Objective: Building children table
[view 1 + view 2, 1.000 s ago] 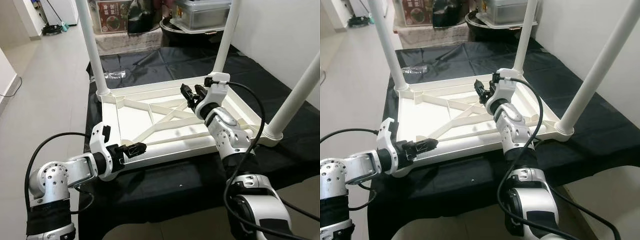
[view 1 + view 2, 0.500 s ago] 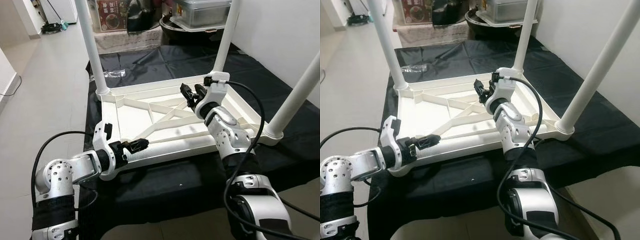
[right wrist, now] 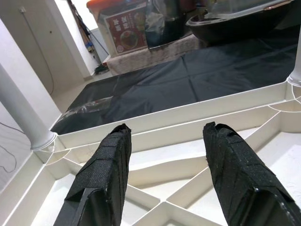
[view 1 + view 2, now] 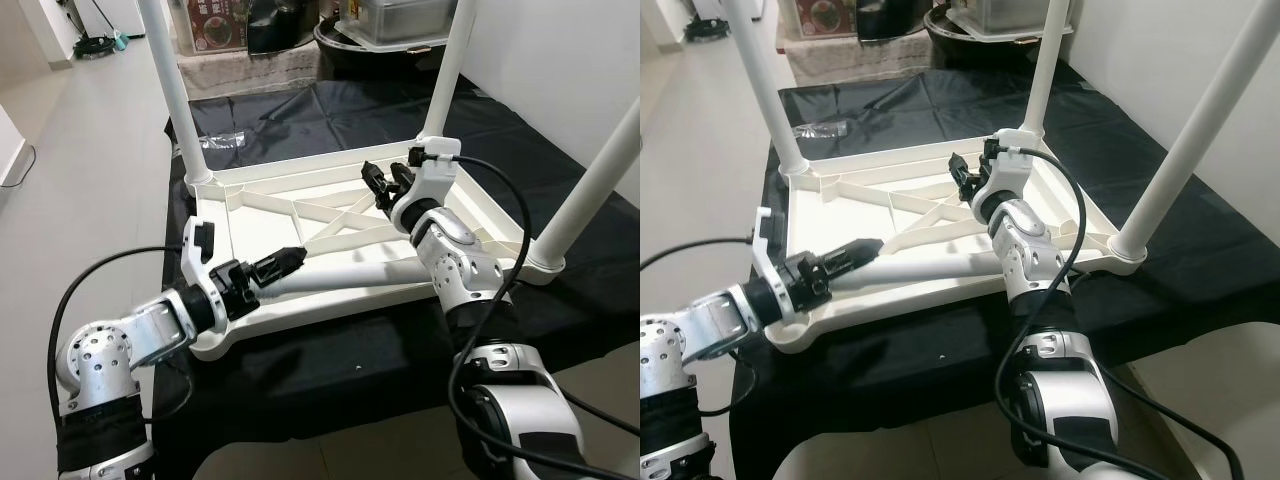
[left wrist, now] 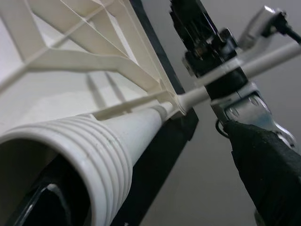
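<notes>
The white children's table top (image 4: 330, 225) is lying upside down on a black cloth (image 4: 330, 120) that covers the work surface, its ribbed underside facing up. Three white legs are standing upright in its corner sockets: one at the far left corner (image 4: 178, 100), about 11 o'clock from the top's centre, one at the far right (image 4: 448, 70), about 1 o'clock, and one at the near right (image 4: 590, 190), about 4 o'clock.

The fourth leg (image 4: 350, 275) is held up at its left end by the left gripper, over the near part of the underside, running from 8 o'clock toward 3 o'clock. The left gripper (image 4: 283, 262) is sitting at that leg's near-left end, close to the near left corner of the top. In the left wrist view the ribbed, threaded end of the leg (image 5: 89, 155) is sitting right against the camera with a black finger (image 5: 42, 207) showing inside its hollow mouth. The fingers are engaging this end of the leg; whether they are pressing outward or merely inserted, I cannot tell.

The right gripper (image 4: 385, 185) is hovering above the far middle of the underside, its two black fingers (image 3: 101, 183) standing well apart and grasping nothing, with the ribs below them.

A clear plastic bag (image 4: 222, 148) is lying on the cloth at 11 o'clock, beyond the far left leg.
</notes>
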Controlling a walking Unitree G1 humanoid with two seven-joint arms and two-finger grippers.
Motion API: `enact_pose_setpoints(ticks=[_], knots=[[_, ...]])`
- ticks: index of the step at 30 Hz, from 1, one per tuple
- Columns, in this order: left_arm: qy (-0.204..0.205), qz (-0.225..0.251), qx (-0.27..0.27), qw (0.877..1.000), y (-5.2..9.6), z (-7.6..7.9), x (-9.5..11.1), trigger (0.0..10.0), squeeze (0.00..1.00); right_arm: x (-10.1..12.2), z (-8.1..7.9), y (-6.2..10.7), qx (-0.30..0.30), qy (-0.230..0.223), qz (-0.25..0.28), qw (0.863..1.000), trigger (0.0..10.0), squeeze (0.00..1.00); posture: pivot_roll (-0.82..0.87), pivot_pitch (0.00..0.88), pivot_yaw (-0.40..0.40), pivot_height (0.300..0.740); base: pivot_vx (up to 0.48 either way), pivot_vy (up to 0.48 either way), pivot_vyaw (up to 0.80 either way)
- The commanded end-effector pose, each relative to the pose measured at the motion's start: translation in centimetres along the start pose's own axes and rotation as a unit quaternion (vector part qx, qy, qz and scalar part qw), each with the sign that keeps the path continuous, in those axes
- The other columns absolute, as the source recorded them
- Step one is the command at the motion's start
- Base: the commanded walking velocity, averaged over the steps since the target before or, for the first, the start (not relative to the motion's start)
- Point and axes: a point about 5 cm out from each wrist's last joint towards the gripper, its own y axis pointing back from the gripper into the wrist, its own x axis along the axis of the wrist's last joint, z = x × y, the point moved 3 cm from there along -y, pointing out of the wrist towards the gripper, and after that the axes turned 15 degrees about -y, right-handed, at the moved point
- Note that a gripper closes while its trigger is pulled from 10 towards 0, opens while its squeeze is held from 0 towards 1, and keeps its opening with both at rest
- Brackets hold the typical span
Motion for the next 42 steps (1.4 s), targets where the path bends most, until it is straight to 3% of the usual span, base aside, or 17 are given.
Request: enact_pose_setpoints(ticks=[1, 3, 4, 17, 23, 25, 28, 30, 33, 35, 38, 39, 40, 41, 42], knots=[[0.012, -0.017, -0.022, 1.0, 0.0, 0.6, -1.1, 7.8, 0.0, 0.0, -0.1, -0.1, -0.002, -0.004, -0.002, 1.0, 10.0, 0.0, 0.04, 0.11, 0.021, 0.74, 0.0, 0.0, 0.0], [0.012, -0.017, -0.022, 1.0, 0.0, 0.6, -1.1, 7.8, 0.0, 0.0, -0.1, -0.1, -0.002, -0.004, -0.002, 1.0, 10.0, 0.0, 0.04, 0.11, 0.021, 0.74, 0.0, 0.0, 0.0], [0.02, -0.026, -0.021, 0.999, 0.0, 0.6, -1.8, 0.0, 0.0, 0.1, -0.1, -0.1, -0.002, -0.004, 0.0, 1.0, 10.0, 0.0, 0.04, 0.106, 0.022, 0.74, 0.0, 0.0, 0.0], [0.035, -0.029, -0.008, 0.999, 0.1, 0.3, -2.6, 0.0, 0.0, 0.9, -0.2, -0.2, -0.002, -0.02, 0.012, 1.0, 10.0, 0.0, 0.04, 0.093, 0.024, 0.74, 0.0, 0.0, 0.0], [0.031, -0.017, 0.0, 0.999, 0.7, 0.1, -2.3, 0.0, 0.0, 1.6, -1.2, -0.3, 0.024, -0.061, 0.026, 0.997, 10.0, 0.0, 0.04, 0.08, 0.022, 0.74, 0.0, 0.0, 0.0], [0.017, -0.001, 0.007, 1.0, 1.5, 0.4, -1.6, 0.0, 0.0, 2.8, -2.1, -0.5, 0.044, -0.105, 0.043, 0.993, 10.0, 0.0, 0.05, 0.071, 0.022, 0.74, 0.0, 0.0, 0.0], [0.017, -0.001, 0.007, 1.0, 1.5, 0.4, -1.6, 0.0, 0.0, 2.8, -2.1, -0.5, 0.044, -0.105, 0.043, 0.993, 10.0, 0.0, 0.05, 0.071, 0.022, 0.74, 0.0, 0.0, 0.0], [-0.004, 0.022, 0.012, 1.0, 2.3, 0.9, -0.6, 0.0, 0.0, 3.8, -2.9, -0.7, 0.062, -0.145, 0.053, 0.986, 10.0, 0.0, 0.06, 0.057, 0.015, 0.74, 0.0, 0.0, 0.0], [-0.004, 0.022, 0.012, 1.0, 2.3, 0.9, -0.6, 0.0, 0.0, 3.8, -2.9, -0.7, 0.062, -0.145, 0.053, 0.986, 10.0, 0.0, 0.06, 0.057, 0.015, 0.74, 0.0, 0.0, 0.0], [-0.027, 0.059, 0.016, 0.998, 3.5, 1.9, 0.4, 0.0, 0.0, 5.1, -3.9, -1.0, 0.075, -0.193, 0.062, 0.976, 10.0, 0.0, 0.06, 0.052, 0.01, 0.74, 0.0, 0.0, 0.0], [-0.04, 0.079, 0.022, 0.996, 4.1, 2.3, 0.8, 0.0, 0.0, 5.7, -4.3, -1.2, 0.067, -0.215, 0.065, 0.972, 10.0, 0.0, 0.07, 0.049, 0.008, 0.74, 0.0, 0.0, 0.0], [-0.061, 0.102, 0.044, 0.992, 4.8, 2.3, 1.2, 0.0, 0.0, 6.2, -4.9, -1.2, 0.08, -0.227, 0.066, 0.968, 10.0, 0.0, 0.07, 0.048, 0.002, 0.74, 0.0, 0.0, 0.0], [-0.077, 0.12, 0.063, 0.988, 5.3, 2.2, 1.6, 1.8, 0.0, 6.4, -5.4, -1.2, 0.094, -0.237, 0.061, 0.965, 10.0, 0.0, 0.07, 0.045, 0.0, 0.74, 0.0, 0.0, 0.0], [-0.093, 0.132, 0.082, 0.983, 5.7, 2.0, 1.9, 10.0, 0.0, 6.5, -5.8, -1.0, 0.117, -0.252, 0.064, 0.959, 10.0, 0.0, 0.07, 0.045, 0.0, 0.74, 0.0, 0.0, 0.0], [-0.093, 0.132, 0.082, 0.983, 5.7, 2.0, 1.9, 10.0, 0.0, 6.5, -5.8, -1.0, 0.117, -0.252, 0.064, 0.959, 10.0, 0.0, 0.07, 0.045, 0.0, 0.74, 0.0, 0.0, 0.0]])
